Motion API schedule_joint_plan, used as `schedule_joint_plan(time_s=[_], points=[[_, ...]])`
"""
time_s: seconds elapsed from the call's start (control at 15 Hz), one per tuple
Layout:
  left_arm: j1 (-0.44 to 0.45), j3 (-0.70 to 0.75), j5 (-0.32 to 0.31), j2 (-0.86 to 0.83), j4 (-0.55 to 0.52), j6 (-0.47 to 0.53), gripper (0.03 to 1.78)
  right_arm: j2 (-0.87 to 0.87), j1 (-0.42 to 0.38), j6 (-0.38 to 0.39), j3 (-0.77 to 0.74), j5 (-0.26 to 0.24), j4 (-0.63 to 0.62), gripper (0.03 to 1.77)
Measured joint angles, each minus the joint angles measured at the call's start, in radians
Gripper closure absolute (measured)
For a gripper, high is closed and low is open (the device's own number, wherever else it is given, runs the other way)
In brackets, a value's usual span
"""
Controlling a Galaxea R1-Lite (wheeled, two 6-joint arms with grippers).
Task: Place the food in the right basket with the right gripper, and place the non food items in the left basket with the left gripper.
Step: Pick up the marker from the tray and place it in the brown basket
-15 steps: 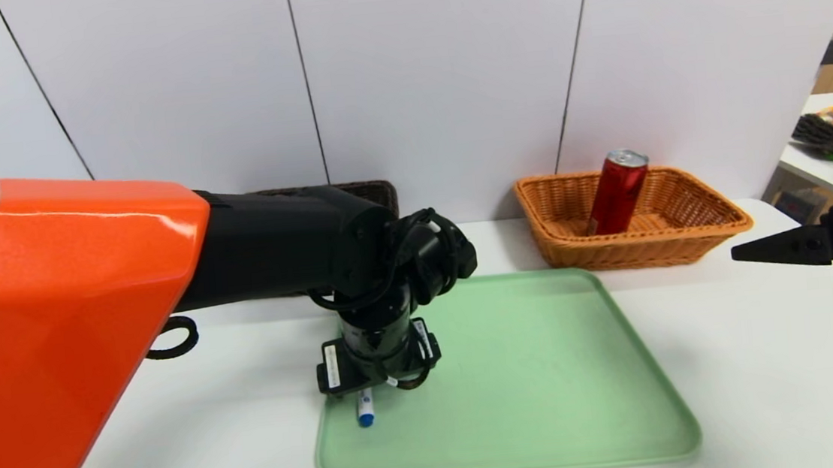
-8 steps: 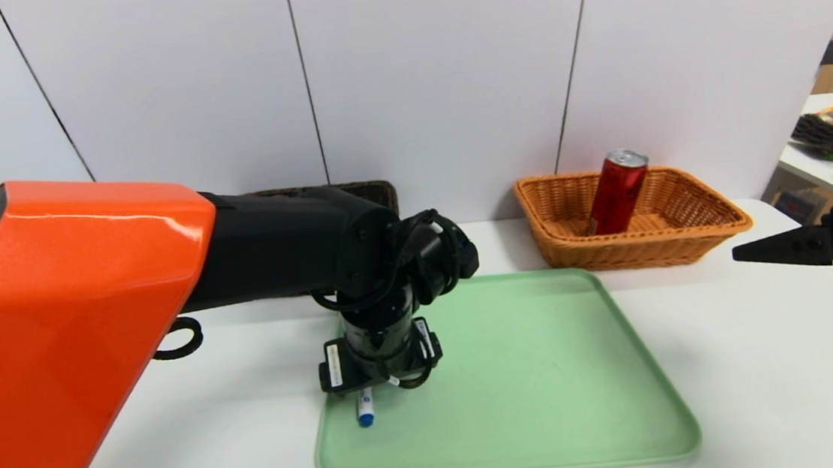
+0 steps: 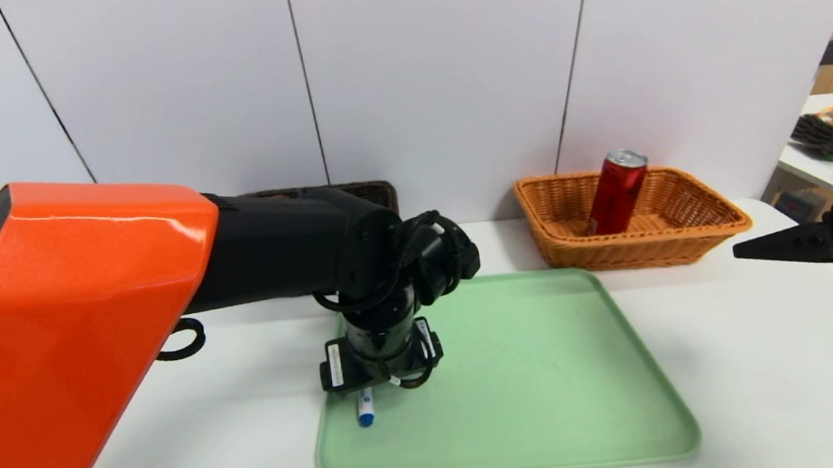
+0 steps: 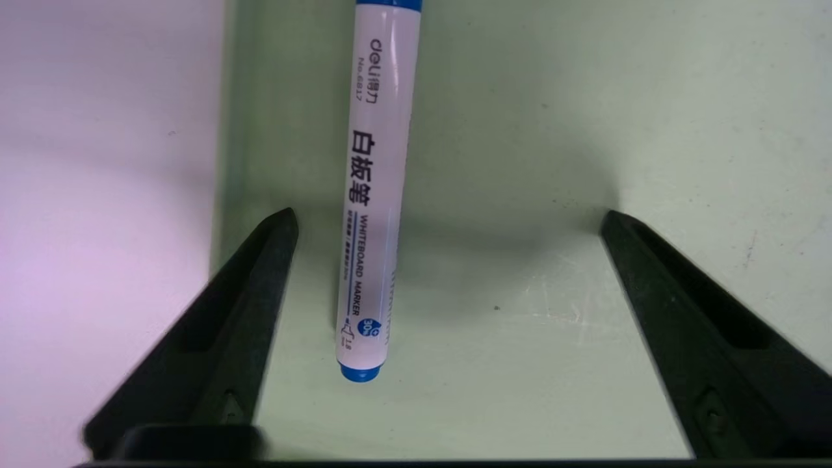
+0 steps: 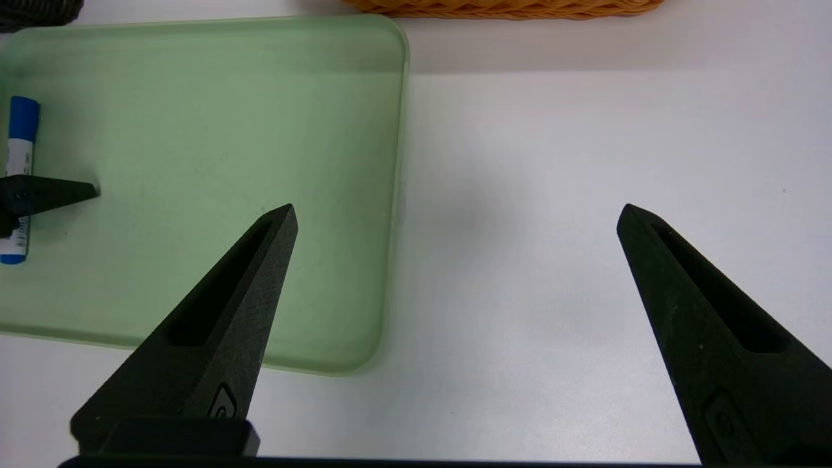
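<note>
**Tabletop stock: marker between open pincer fingers, can already binned**

Landmark: the green tray (image 3: 549, 373) at mid-tabletop (image 3: 761, 385).

Change since the earlier frames: next to none. The left arm's orange shell sits a touch farther toward the tray; the marker, can and right pincer lie as before.

Count:
- Marker (image 4: 374, 195), one. White barrel, blue cap, lying flat on the tray floor close to its left rim.
- Red can (image 3: 618, 192), one. Stands tilted inside the orange basket (image 3: 710, 227), behind the tray's far right corner.
- Dark brown basket (image 3: 375, 190), one. Behind the tray's far left corner, mostly hidden by the left arm; its contents cannot be seen.
- Left pincer (image 4: 448, 224), one. Pointed down over the tray's left edge, fingers spread wide and straddling the marker's barrel; one finger (image 4: 260, 286) stands just beside the barrel, the other well apart, neither pressing it.
- Right pincer (image 5: 455, 214), one. Held above bare tabletop to the right of the tray, fingers fully spread, empty.

Surroundings: white panelled wall behind both baskets; a cluttered side table (image 3: 817, 161) far off to the right of the tray. The left arm's bulk blocks the head view of the tray's far left corner.
</note>
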Motion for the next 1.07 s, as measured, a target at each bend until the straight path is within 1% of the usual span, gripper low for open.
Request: schedule_joint_plan(time_s=[0.2, 0.33, 0.47, 0.6, 0.93, 1.07], points=[[0.0, 0.0, 0.0, 0.0, 0.003, 0.0, 0.68, 0.0, 0.0, 0.0, 0.0, 0.0, 0.0, 0.1], [0.001, 0.001, 0.0, -0.002, 0.005, -0.001, 0.88, -0.001, 0.0, 0.0, -0.001, 0.0, 0.0, 0.1], [0.004, 0.003, 0.0, -0.004, 0.01, -0.001, 1.04, -0.003, 0.0, 0.0, -0.001, 0.0, 0.0, 0.1], [0.008, 0.005, 0.0, -0.008, 0.012, -0.001, 1.64, -0.004, 0.0, 0.0, -0.002, 0.0, 0.0, 0.1], [0.008, 0.006, 0.014, -0.013, 0.039, 0.0, 1.64, -0.006, 0.0, 0.0, -0.002, 0.0, -0.001, 0.1], [0.006, 0.008, 0.037, -0.015, 0.04, 0.006, 1.64, -0.006, 0.001, 0.0, -0.007, 0.001, -0.001, 0.1]])
